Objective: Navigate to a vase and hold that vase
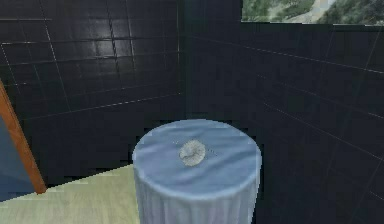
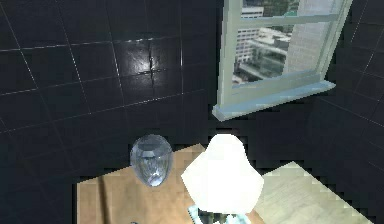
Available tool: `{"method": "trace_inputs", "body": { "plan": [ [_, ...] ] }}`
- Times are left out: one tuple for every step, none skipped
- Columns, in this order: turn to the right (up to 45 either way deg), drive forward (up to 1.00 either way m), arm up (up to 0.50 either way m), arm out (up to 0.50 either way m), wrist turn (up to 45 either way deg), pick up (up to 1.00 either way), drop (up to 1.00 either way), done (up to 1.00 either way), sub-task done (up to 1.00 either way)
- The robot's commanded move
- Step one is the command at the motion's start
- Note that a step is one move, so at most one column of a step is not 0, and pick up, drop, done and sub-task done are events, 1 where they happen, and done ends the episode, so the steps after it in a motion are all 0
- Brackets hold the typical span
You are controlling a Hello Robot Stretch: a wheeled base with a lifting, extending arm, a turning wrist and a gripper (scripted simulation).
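**Gripper state undetermined; vase upright on wooden tabletop**

I am recording my gripper's state as something I cannot tell, both its spread and any contact. In the arm side view I am seeing the vase [image 2: 152, 161], a bluish, glassy, rounded vessel. It is standing upright on a wooden tabletop [image 2: 105, 195], with its long axis running vertically. A white lampshade [image 2: 222, 175] is sitting just beside it, toward that view's right. A window [image 2: 275, 50] is showing in the dark tiled wall [image 2: 90, 70] behind. In the forward view I am facing a round pale-blue drum [image 1: 197, 185] with a small grey disc [image 1: 192, 152] lying on top.
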Motion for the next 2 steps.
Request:
{"method": "trace_inputs", "body": {
  "plan": [
    [0.0,0.0,0.32,0.0,0.0,0.0,0.0,0.0,0.0],
    [0.0,0.0,0.0,0.34,0.0,0.0,0.0,0.0,0.0]
  ]
}}
